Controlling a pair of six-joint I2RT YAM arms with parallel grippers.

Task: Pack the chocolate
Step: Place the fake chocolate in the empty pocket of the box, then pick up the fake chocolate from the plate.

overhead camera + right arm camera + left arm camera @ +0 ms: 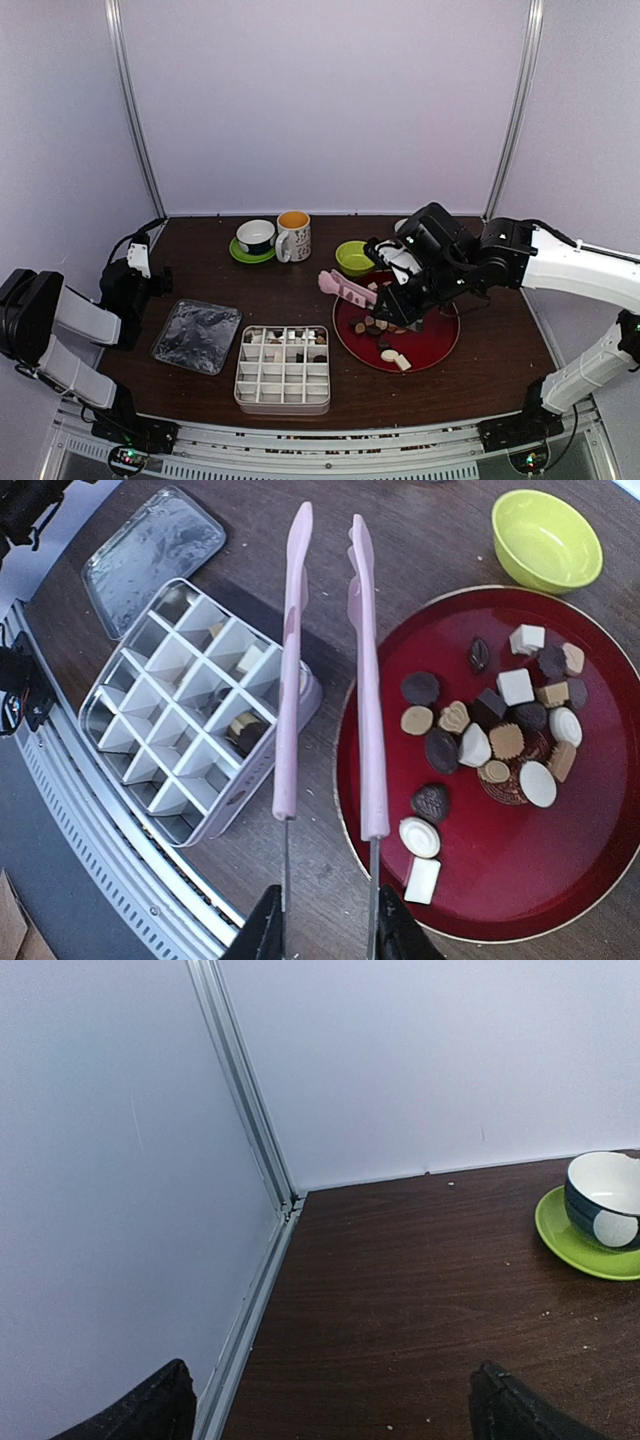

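Observation:
The chocolate (385,335), several dark, tan and cream pieces, lies on a red plate (440,350). It also shows in the right wrist view (490,735). A white divided box (284,368) holds a few pieces in its far cells, one a dark piece (245,730). My right gripper (325,925) is shut on pink tongs (365,680). The tong arms are apart and empty, and they reach over the gap between the box (190,710) and the plate (600,880). My left gripper (330,1410) is open and empty at the table's far left, near the wall.
The box's clear lid (197,336) lies left of the box. A cup on a green saucer (256,238), a mug (293,235) and a green bowl (354,257) stand at the back. The enclosure walls are close behind and to the left.

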